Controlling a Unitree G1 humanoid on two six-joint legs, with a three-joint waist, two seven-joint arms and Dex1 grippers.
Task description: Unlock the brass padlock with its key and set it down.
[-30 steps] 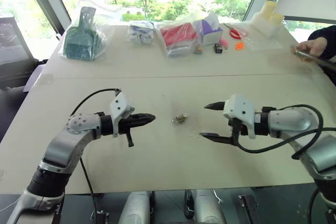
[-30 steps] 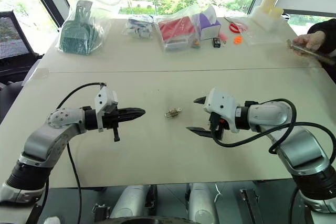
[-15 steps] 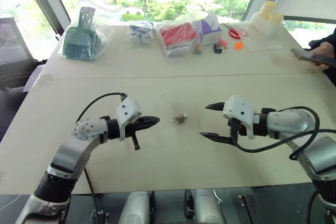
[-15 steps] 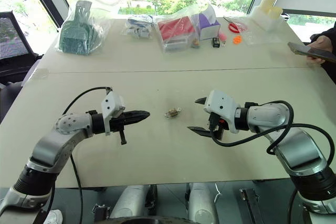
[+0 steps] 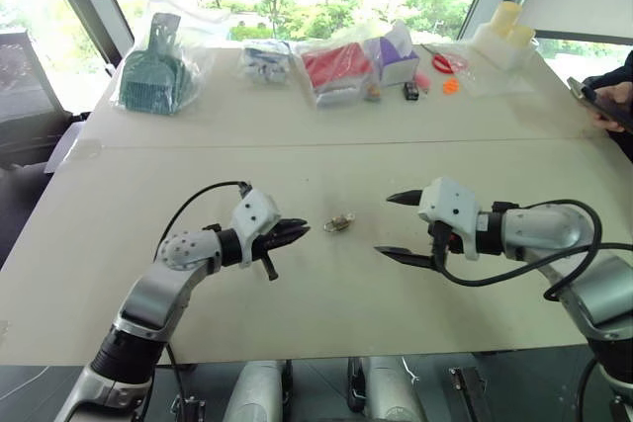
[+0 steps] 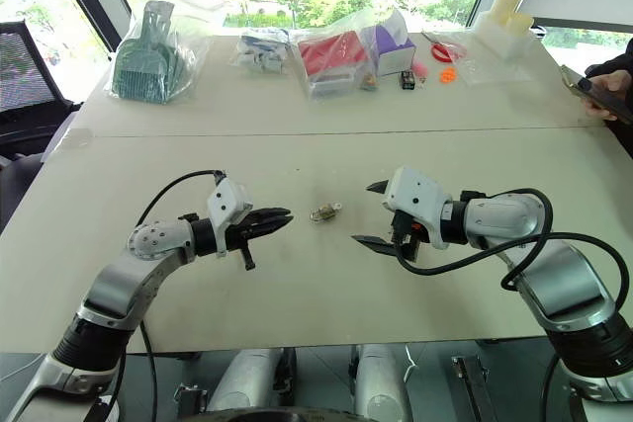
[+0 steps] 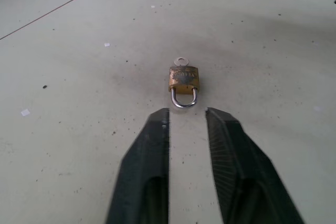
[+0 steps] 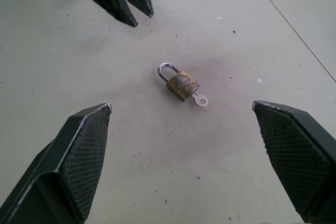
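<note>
The brass padlock [image 5: 339,222] lies flat on the pale table [image 5: 297,303] between my two grippers, its silver shackle closed. Its key [image 7: 180,61] sticks out of the bottom of the body. My left gripper [image 5: 300,231] hovers just left of the lock and points at the shackle end [image 7: 184,100]. Its fingers [image 7: 157,129] stand slightly apart with nothing between them, so it is open. On the lock's right, my right gripper [image 5: 388,225] is wide open and empty, a short way off, facing the key end [image 8: 200,99].
Along the far edge lie plastic bags holding a green item [image 5: 153,71] and red items [image 5: 336,64], a purple box [image 5: 399,54] and small orange bits [image 5: 450,86]. A person's hand with a phone [image 5: 608,101] rests at the far right edge.
My left gripper has moved right, closer to the padlock, and its fingers have parted from shut. The right gripper and the lock have stayed put. The person's hand has drawn back toward the table's edge.
</note>
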